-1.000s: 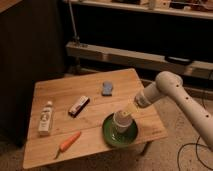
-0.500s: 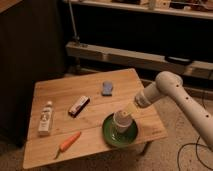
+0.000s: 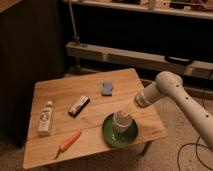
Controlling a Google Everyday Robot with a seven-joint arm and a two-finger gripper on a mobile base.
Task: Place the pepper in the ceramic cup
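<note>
- The gripper (image 3: 128,108) is hanging at the tip of the white arm (image 3: 170,92), just above the ceramic cup. It is showing only as a pale smudge, so I cannot tell whether it is open or closed.
- The ceramic cup (image 3: 122,120) is standing upright on the green saucer (image 3: 111,136), toward the front right corner of the wooden table (image 3: 60,92). The gripper's tip is blending into the cup's rim, so I cannot tell whether they are touching or apart. The cup's inside is too dim to make out.
- The pepper (image 3: 69,142) is lying loose on the table close to the front edge. It is left of the saucer and well apart from the cup, with its thin stem end pointing toward the front left.
- The arm is reaching in from the right and is being cut off by the picture's right edge, hiding the robot's base.
- A white bottle (image 3: 46,118) is lying near the table's left edge, its label unreadable.
- A dark-and-white bar-shaped packet (image 3: 79,105) is lying mid-table, and a small blue object (image 3: 107,88) is sitting further back. What either one is I cannot tell.
- A stretch of bare wood is running between the pepper and the saucer.
- The saucer's rim is sitting near the front edge, and a strip of wood is showing between it and the right edge.
- Dark shelving (image 3: 140,35) is standing behind the table, and a cable (image 3: 182,150) is trailing across the floor at the lower right.
</note>
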